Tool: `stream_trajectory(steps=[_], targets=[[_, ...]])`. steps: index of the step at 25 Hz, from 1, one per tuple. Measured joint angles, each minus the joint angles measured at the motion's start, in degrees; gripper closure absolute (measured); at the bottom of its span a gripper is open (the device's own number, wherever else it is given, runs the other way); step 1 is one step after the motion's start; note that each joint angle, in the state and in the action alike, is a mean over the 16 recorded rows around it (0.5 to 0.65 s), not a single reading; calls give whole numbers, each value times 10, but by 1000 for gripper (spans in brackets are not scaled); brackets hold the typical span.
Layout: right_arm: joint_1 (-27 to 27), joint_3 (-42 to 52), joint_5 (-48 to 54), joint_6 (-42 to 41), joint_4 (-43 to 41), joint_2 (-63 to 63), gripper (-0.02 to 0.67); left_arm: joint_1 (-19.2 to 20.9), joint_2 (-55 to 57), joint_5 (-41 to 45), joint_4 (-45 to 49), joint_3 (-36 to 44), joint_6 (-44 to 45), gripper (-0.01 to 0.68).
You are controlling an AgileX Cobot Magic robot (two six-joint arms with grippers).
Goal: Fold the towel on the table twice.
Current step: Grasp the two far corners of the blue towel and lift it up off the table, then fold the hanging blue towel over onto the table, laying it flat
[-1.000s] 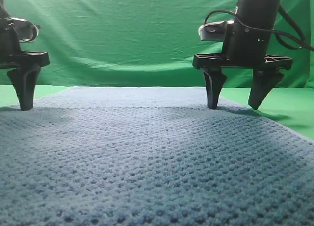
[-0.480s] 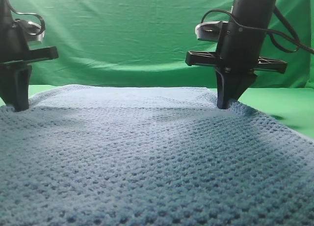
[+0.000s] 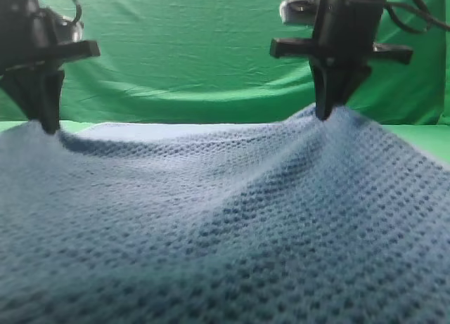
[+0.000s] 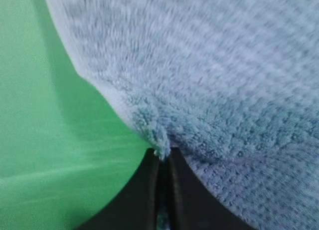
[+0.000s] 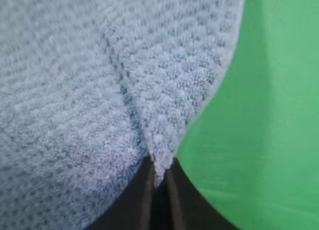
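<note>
towel [image 3: 232,218] across table [image 3: 422,138], far corners up; backdrop [image 3: 197,50] behind

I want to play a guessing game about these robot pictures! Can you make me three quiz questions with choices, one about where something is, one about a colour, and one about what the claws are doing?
1. Where does the right gripper grip the towel?
A. its far edge
B. its middle
C. nowhere

2. What colour is the table?
A. red
B. green
C. white

3. How is the left gripper?
A. wide open
B. holding a cup
C. shut on towel

Answers: 1 A, the cloth rises to a peak at its far edge under the gripper. 2 B, bright green shows beside the towel. 3 C, its fingers pinch a tuft of towel.
</note>
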Motion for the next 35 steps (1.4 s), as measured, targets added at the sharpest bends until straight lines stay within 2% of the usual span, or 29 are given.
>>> stream_trajectory(steps=[10, 16, 23, 35], targets=[[-2, -261, -28, -1, -78, -19, 649, -1, -50, -25, -3, -240, 0, 673], [-10, -338, -38, -8, -106, -9, 649, -1, -56, -51, -3, -308, -4, 673], [-21, -312, 29, -16, -106, 4, 649, -1, -59, -61, -4, -249, -18, 673], [-24, -213, 160, -20, -66, -69, 649, -2, -183, -91, -26, -28, -11, 673]])
